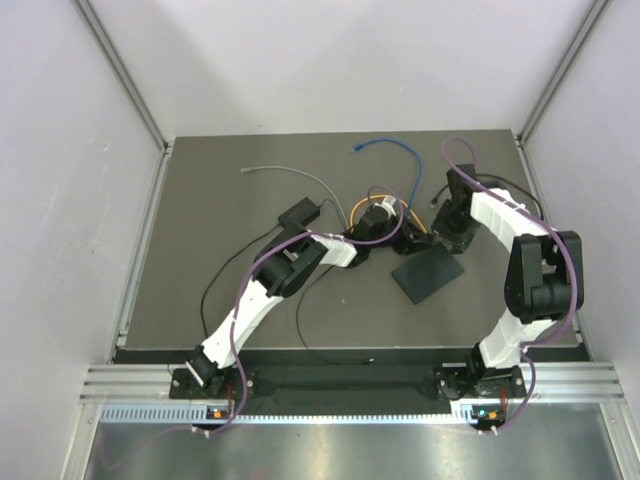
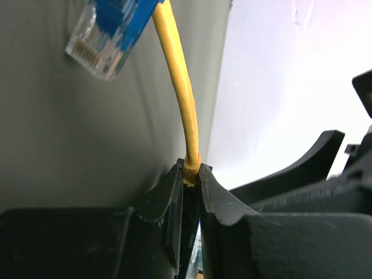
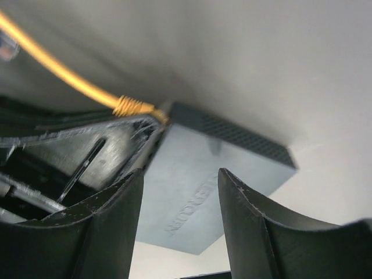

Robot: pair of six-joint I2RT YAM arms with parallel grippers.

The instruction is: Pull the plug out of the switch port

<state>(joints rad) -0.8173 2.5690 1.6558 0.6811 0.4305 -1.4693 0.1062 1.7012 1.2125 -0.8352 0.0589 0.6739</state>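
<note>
The switch [image 1: 428, 272] is a flat black box lying right of centre on the mat; it fills the middle of the right wrist view [image 3: 215, 174]. A yellow cable [image 1: 385, 203] runs to its far right corner. My left gripper [image 1: 395, 238] is shut on the yellow plug [image 2: 190, 172] at the cable's end, jaws pinching its boot. The plug tip and the port are hidden between the fingers. My right gripper [image 1: 432, 240] is open [image 3: 181, 174], fingers spread just above the box's far end, holding nothing.
A blue cable [image 1: 385, 148] lies at the back, its clear connector [image 2: 93, 40] close to my left gripper. A grey cable [image 1: 290, 175] and a small black block [image 1: 298, 213] with a thin cord lie to the left. Grey walls enclose the mat.
</note>
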